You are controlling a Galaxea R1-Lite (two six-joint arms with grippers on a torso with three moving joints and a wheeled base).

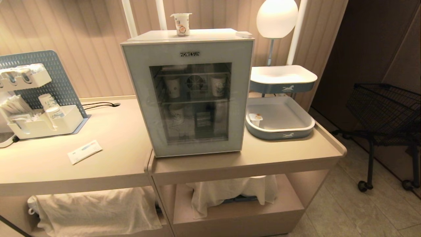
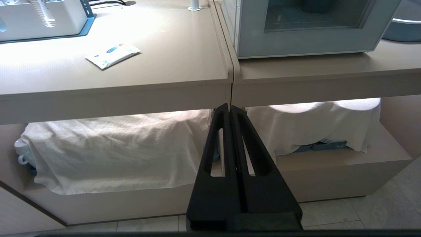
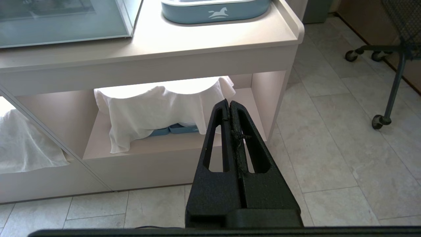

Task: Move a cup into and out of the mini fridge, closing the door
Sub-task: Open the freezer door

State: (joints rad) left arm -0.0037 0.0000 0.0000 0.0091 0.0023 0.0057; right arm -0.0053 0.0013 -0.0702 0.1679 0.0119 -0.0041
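The cup [image 1: 182, 24] is a small white plastic pot, tapered toward its base, with a wide flanged rim and a sealed lid; an orange-brown picture and printed text mark its side. It stands upright on top of the fridge [image 1: 194, 34], at the top centre of the head view, near the middle of the roof.

The fridge is a boxy white cabinet with smooth flat panels, filling the middle of the frame. Its door [image 1: 138, 98] is shut: a broad pale grey matte frame around a dark glass window, lettered "HOMESUN" above. Through the glass show wire shelves, a round fan and several paper cups.

It sits on a beige counter [image 1: 115, 144] with a smooth matte top and rounded edge. Right of it lie two oval trays [image 1: 279, 135], grey-blue walls with white rims and a horse mark, one raised above the other; a tiny white cup stands in the lower one. A flat white sachet [image 1: 85, 151] lies at lower left. White cloths [image 1: 98, 207] with soft creases drape the shelf below. A black wire cart [image 1: 384, 108] stands on the tiled floor at right.

The left gripper [image 2: 230, 107] and right gripper [image 3: 229, 102], black wedge-shaped plastic, hang low before the counter's lower shelf, each with fingers pressed together on nothing.
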